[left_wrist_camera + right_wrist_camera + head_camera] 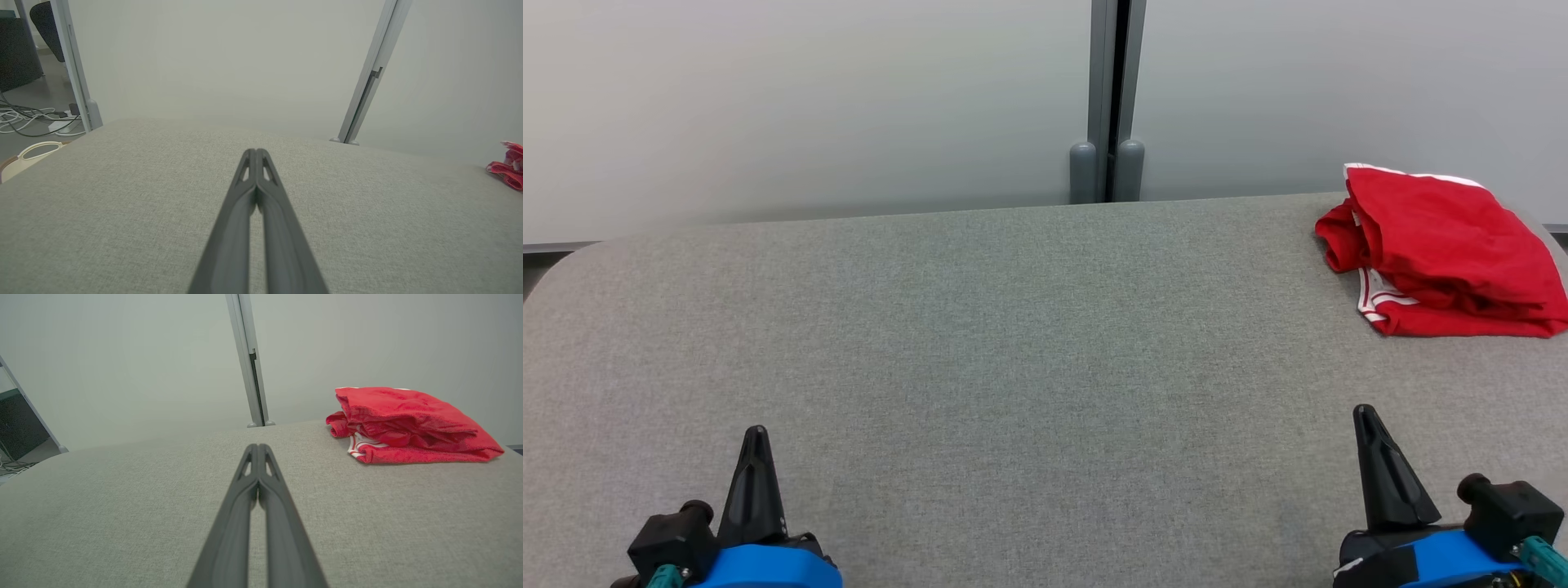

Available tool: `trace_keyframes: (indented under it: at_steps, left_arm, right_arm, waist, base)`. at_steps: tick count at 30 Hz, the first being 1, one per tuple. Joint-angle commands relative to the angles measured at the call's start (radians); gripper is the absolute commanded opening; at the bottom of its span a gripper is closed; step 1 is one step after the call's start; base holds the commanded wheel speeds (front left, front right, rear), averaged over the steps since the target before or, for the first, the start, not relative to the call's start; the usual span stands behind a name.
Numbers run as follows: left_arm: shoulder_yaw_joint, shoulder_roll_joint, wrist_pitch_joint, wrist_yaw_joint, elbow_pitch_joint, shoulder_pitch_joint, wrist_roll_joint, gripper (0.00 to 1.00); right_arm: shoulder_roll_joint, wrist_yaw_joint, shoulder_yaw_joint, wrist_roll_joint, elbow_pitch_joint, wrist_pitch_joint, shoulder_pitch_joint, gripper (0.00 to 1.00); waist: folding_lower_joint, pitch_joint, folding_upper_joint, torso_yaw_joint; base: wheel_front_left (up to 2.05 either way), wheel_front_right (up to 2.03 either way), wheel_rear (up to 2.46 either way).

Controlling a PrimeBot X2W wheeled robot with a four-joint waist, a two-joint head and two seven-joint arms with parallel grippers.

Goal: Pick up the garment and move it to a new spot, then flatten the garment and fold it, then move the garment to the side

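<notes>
Both grippers empty. Left gripper (756,441): low at near left of grey padded surface (1013,367), fingers pressed shut tip to tip, gripping nothing. Right gripper (1368,425): low at near right, fingers likewise closed together, gripping nothing. Red garment (1445,253) with white trim: loosely folded, lying at far right corner of surface, well apart from both grippers, nearer the right one. Grey post (1112,98) behind far edge, centre.

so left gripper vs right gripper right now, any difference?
The left gripper sits lower left, far from the bundled red garment; the right gripper sits lower right, on the garment's side. The left gripper's wrist view catches the garment's edge; the right gripper's takes in the whole bundle. Both are shut, empty, over the grey table.
</notes>
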Motion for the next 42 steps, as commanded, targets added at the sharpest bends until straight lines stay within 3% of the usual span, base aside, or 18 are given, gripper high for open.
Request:
trace_keyframes:
  at_steps: [1, 22, 42]
  left_arm:
    - [0.007, 0.004, 0.011, -0.007, -0.013, -0.030, -0.054, 0.00]
    - [0.017, 0.004, 0.093, -0.029, -0.017, -0.054, -0.431, 0.00]
    - [0.030, 0.005, 0.159, -0.044, -0.011, -0.077, -0.702, 0.00]
  right_arm:
    - [-0.007, 0.000, -0.001, 0.058, -0.010, 0.007, -0.013, 0.00]
    - [-0.022, 0.000, -0.005, 0.443, 0.030, 0.071, -0.053, 0.00]
    - [-0.027, 0.000, -0.015, 0.716, 0.058, 0.122, -0.080, 0.00]
  waist:
    - [0.0000, 0.000, -0.0001, 0.001]
    - [0.0000, -0.004, -0.0001, 0.005]
    - [0.0000, -0.008, -0.0001, 0.010]
  base:
    - [0.00, 0.00, 0.00]
    - [0.00, 0.00, 0.00]
    - [0.00, 0.00, 0.00]
